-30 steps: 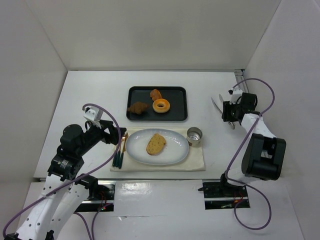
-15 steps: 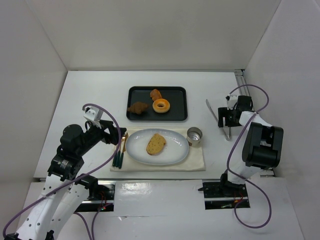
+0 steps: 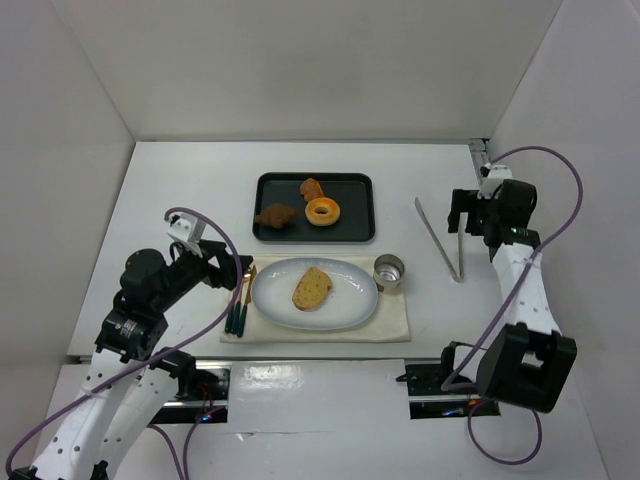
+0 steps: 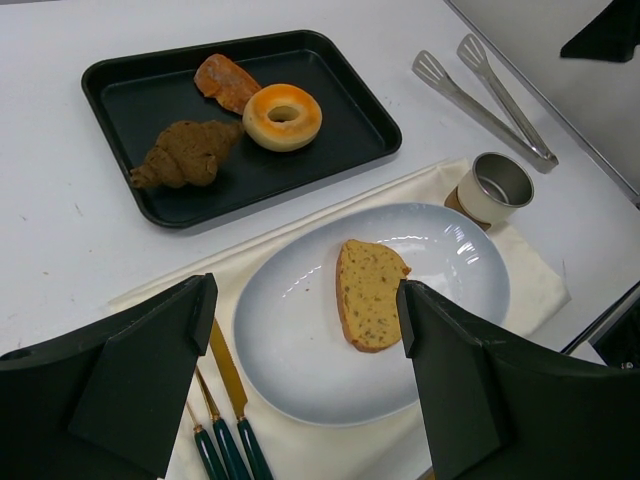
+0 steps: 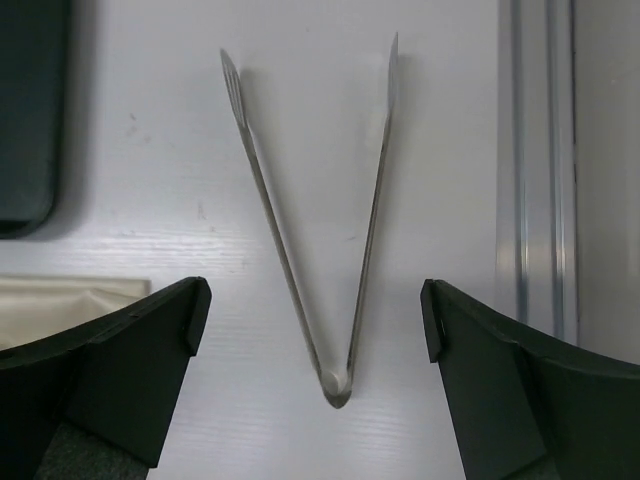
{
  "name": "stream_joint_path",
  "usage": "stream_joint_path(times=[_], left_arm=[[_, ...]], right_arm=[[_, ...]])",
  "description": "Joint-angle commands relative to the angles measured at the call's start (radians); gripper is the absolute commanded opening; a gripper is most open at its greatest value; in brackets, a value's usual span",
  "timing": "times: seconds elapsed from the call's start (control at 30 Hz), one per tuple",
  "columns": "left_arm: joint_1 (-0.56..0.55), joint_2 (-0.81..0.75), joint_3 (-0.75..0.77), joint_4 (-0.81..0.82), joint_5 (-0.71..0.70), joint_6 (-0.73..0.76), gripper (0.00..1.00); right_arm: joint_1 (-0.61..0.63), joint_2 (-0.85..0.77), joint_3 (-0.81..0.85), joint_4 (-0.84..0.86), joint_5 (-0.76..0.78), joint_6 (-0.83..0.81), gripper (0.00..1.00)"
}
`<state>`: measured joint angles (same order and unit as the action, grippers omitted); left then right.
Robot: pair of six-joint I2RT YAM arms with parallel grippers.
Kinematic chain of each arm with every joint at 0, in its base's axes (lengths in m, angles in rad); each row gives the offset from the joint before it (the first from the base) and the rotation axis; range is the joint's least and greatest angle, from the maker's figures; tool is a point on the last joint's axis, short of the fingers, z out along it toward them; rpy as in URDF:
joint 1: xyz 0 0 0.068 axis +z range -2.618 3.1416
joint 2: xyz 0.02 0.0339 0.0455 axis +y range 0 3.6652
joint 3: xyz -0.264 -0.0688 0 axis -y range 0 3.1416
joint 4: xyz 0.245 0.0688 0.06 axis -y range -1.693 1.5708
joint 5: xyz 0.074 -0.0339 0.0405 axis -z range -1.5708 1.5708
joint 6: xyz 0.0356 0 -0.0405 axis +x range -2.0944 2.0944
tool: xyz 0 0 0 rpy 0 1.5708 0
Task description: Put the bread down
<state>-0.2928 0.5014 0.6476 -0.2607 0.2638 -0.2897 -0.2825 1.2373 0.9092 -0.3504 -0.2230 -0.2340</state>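
Top external view: L gripper [image 3: 228,272] is hanging open & empty just left of the plate [image 3: 352,300], by the cutlery [image 3: 240,308]. The bread [image 3: 312,288] is lying flat on the plate, approx. centre. R gripper [image 3: 468,214] is hovering over the tongs [image 3: 440,240], jaws spread, gripping nothing. Risk: L arm swinging low could be clipping the rim, sliding the bread off.
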Motion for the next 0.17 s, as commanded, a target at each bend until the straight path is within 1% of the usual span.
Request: stream_joint_path(times=[0.0, 0.07, 0.1, 0.13], left_arm=[[-0.002, -0.001, 0.003, 0.041, -0.001, 0.015, 0.9], [-0.002, -0.001, 0.003, 0.041, -0.001, 0.015, 0.9], [-0.002, -0.001, 0.003, 0.041, -0.011, 0.015, 0.9], [-0.002, 0.009, 0.003, 0.041, -0.011, 0.015, 0.9]], right_arm=[[0.003, -0.111, 0.02, 0.007, 0.025, 0.189, 1.0], [0.012, -0.156, -0.004, 0.016, 0.007, 0.19, 1.0], [0.023, -0.166, -0.004, 0.016, 0.025, 0.218, 1.0], [0.023, -0.177, -0.015, 0.027, 0.025, 0.21, 1.0]])
